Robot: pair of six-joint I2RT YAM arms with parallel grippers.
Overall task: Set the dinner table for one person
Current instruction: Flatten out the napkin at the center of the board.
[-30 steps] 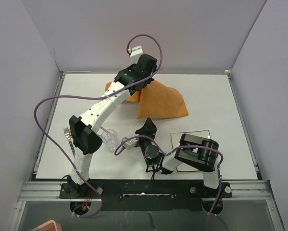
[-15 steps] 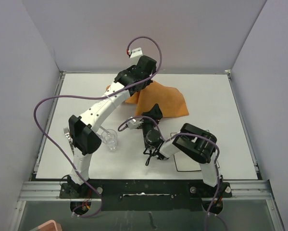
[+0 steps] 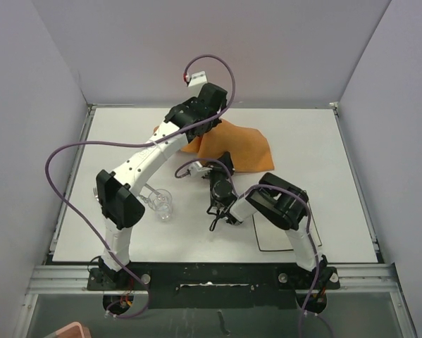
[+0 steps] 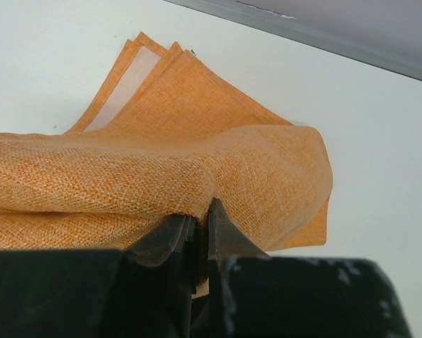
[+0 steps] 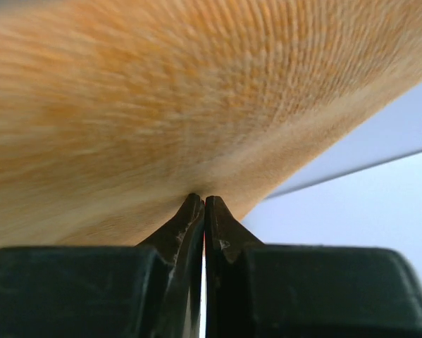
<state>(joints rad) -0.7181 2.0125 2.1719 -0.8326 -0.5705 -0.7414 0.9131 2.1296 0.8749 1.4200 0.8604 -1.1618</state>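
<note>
On the white dinner table point(image 3: 316, 148) lies a rumpled orange cloth point(image 3: 235, 148), toward the back centre. My left gripper point(image 3: 205, 121) reaches over the cloth's far left part. In the left wrist view it point(image 4: 202, 211) is shut on a raised fold of the orange cloth point(image 4: 126, 176). My right gripper point(image 3: 221, 167) is at the cloth's near edge. In the right wrist view it point(image 5: 201, 201) is shut with its tips pinching the orange cloth point(image 5: 161, 105), which fills the picture above them.
A clear drinking glass point(image 3: 162, 203) stands at the near left, close to the left arm's elbow. A square outline in thin black lines point(image 3: 267, 243) lies at the near right, mostly under the right arm. Grey walls rise on three sides of the table.
My right gripper has moved away from the near middle up to the cloth's near edge and gone from open to shut there. The left gripper has kept its hold.
</note>
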